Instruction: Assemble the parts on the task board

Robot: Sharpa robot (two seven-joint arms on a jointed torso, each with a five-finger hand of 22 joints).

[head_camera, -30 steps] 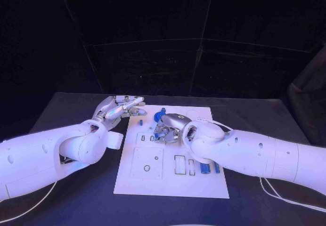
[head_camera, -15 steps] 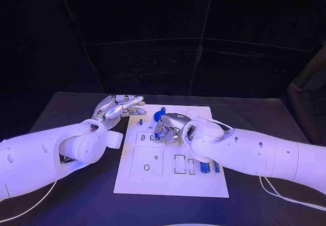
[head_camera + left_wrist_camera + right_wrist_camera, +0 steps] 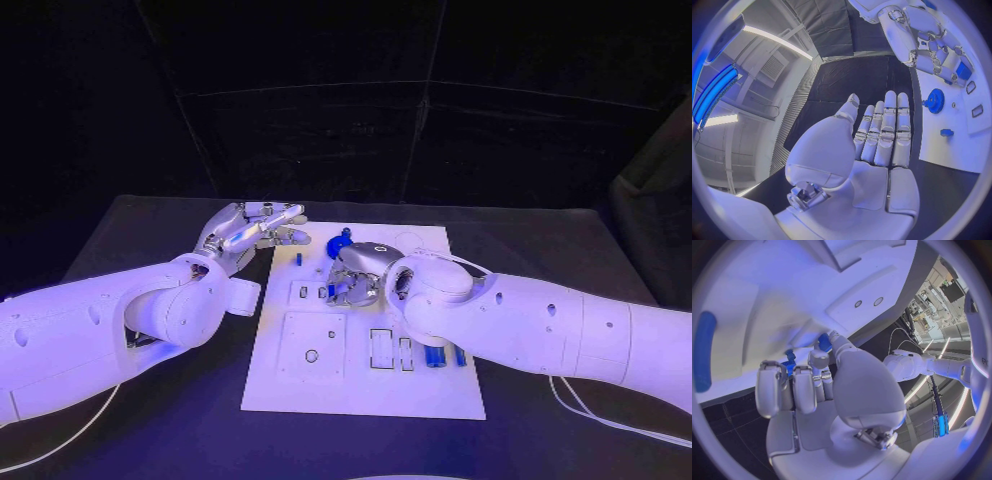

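Note:
The white task board point(image 3: 361, 385) lies in the middle of the black table. My right hand point(image 3: 356, 275) hovers low over the board's far half, fingers curled, pinching a small blue part point(image 3: 789, 365) against the thumb. The same right hand point(image 3: 932, 45) and blue part point(image 3: 962, 70) appear in the left wrist view. A round blue gear point(image 3: 339, 243) sits on the board just beyond that hand. My left hand point(image 3: 254, 228) is at the board's far left corner, fingers stretched out flat and holding nothing. A small blue peg point(image 3: 299, 259) stands on the board near it.
Two long blue parts point(image 3: 434, 357) lie near the board's right edge, close under my right forearm point(image 3: 534, 325). Several empty slots point(image 3: 382, 350) mark the board's near half. Black table point(image 3: 159, 430) surrounds the board.
My right hand has barely moved. The left hand has stayed put.

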